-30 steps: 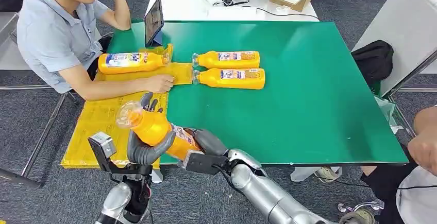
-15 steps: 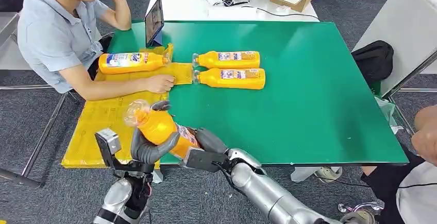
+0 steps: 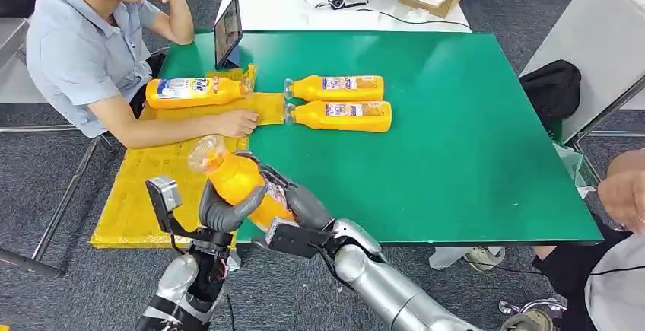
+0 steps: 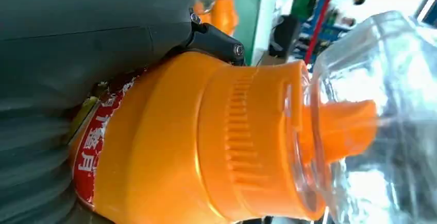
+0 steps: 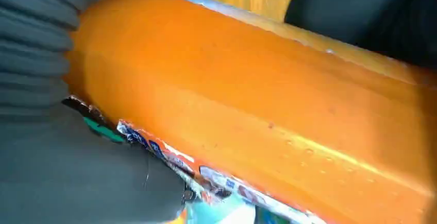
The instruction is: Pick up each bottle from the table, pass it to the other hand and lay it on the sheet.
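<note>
I hold an orange bottle [image 3: 237, 185] in both hands over the near edge of the green table [image 3: 456, 163], at about seven o'clock from the table's middle; my left hand [image 3: 226, 211] wraps its fingers around the upper body just below the clear cap [image 3: 205, 153], and my right hand [image 3: 298, 208] clamps the labelled lower body; the bottle tilts, cap pointing toward eleven o'clock, above the border between the table and the yellow sheet [image 3: 144, 186]; in the left wrist view the ribbed orange collar [image 4: 247, 136] and the clear cap fill the frame beside my thumb; another bottle [image 3: 196, 92] lies on the sheet at eleven o'clock, near a person's forearm [image 3: 182, 127]; two more bottles [image 3: 338, 101] lie side by side on the table at twelve o'clock, caps touching the sheet's edge.
</note>
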Action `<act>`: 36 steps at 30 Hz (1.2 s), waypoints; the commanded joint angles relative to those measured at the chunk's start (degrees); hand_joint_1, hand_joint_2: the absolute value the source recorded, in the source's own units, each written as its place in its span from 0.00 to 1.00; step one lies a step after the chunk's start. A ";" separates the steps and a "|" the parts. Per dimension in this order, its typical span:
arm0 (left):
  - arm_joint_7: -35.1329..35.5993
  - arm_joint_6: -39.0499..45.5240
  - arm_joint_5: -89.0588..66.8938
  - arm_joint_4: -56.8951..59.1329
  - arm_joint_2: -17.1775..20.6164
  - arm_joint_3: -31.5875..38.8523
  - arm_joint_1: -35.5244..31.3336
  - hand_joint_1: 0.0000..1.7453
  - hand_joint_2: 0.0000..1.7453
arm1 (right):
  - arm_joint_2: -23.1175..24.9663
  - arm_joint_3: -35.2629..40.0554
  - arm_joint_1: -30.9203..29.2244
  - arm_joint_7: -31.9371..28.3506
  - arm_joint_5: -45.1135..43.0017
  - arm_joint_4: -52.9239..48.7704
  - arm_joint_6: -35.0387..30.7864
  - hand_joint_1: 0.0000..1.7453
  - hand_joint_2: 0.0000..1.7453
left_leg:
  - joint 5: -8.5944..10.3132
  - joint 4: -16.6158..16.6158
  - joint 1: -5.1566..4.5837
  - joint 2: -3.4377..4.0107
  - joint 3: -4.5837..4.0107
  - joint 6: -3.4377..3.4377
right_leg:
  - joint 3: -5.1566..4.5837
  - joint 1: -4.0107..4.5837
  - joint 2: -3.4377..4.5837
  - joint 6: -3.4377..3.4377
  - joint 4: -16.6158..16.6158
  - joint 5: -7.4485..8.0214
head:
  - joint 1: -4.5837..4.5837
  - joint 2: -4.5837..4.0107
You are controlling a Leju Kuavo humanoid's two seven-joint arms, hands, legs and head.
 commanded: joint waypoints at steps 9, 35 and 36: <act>-3.57 23.03 -32.42 17.79 5.16 8.10 -17.25 1.00 1.00 | -0.55 -12.49 1.10 -4.79 -1.82 -5.52 -11.17 0.00 0.00 | 0.07 -0.01 0.04 -0.11 0.14 0.01 | 0.15 0.05 -0.13 -0.08 0.02 -0.03 | 0.02 0.00; 16.08 30.96 -81.99 54.39 7.11 0.60 -31.59 1.00 1.00 | 2.53 -17.05 7.02 -4.21 -4.89 -8.08 -10.07 0.00 0.00 | -0.03 0.01 0.06 -0.03 0.31 -0.02 | 0.32 0.07 -0.06 -0.14 0.04 -0.11 | 0.00 0.00; 16.08 30.96 -81.99 54.39 7.11 0.60 -31.59 1.00 1.00 | 2.53 -17.05 7.02 -4.21 -4.89 -8.08 -10.07 0.00 0.00 | -0.02 0.01 0.04 -0.02 0.27 0.00 | 0.27 0.05 -0.05 -0.12 0.05 -0.11 | 0.00 0.00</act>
